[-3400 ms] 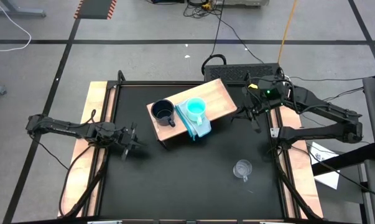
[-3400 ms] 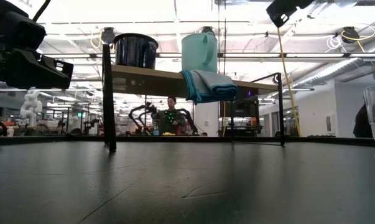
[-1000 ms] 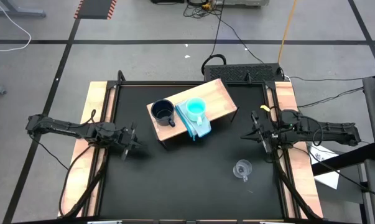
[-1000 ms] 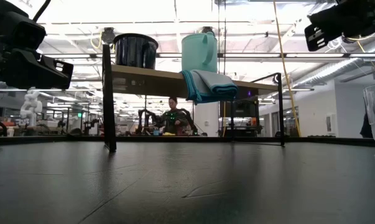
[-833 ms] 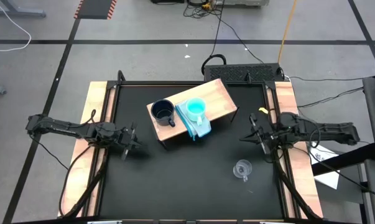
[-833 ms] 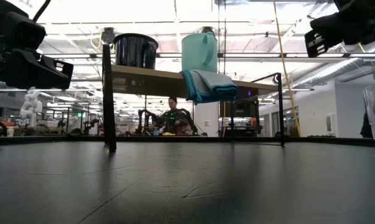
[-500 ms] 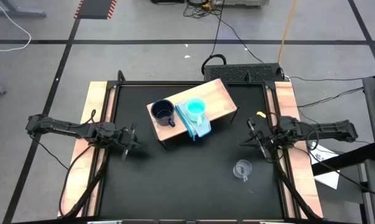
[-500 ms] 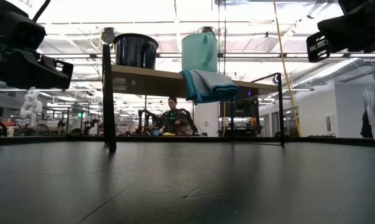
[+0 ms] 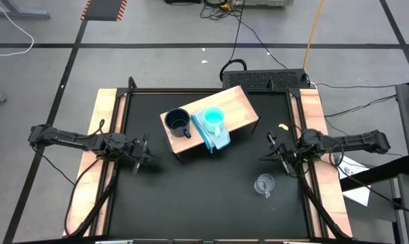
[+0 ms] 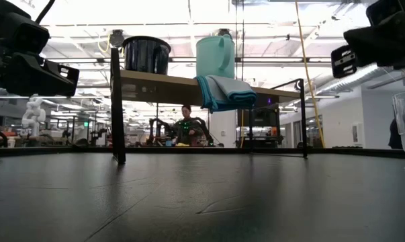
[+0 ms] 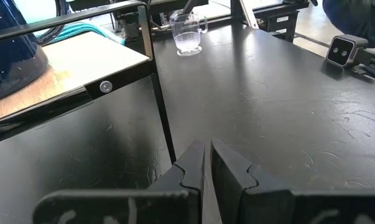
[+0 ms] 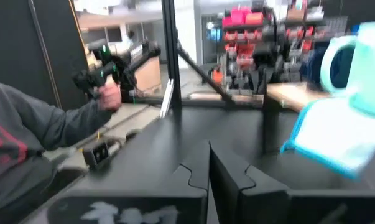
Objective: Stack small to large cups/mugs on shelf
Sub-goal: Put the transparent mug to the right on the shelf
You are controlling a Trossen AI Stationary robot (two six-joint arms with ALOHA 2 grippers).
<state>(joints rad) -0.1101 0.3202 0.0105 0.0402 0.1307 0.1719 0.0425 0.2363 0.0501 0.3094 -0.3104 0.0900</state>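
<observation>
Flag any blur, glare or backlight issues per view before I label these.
Right wrist view: motion-blurred throughout, turquoise cup and pale blue cloth smeared. Low view: bright ceiling lights backlight the shelf, dark mug nearly a silhouette. Left wrist view: sharp, clear glass mug readable. High view: even light, glass mug faint against the black table.

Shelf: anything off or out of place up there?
The shelf sits askew on the table, angled to its edges. A pale blue cloth lies under the turquoise cup and droops over the shelf's front edge. The dark mug stands upright beside it. Nothing spilled.
</observation>
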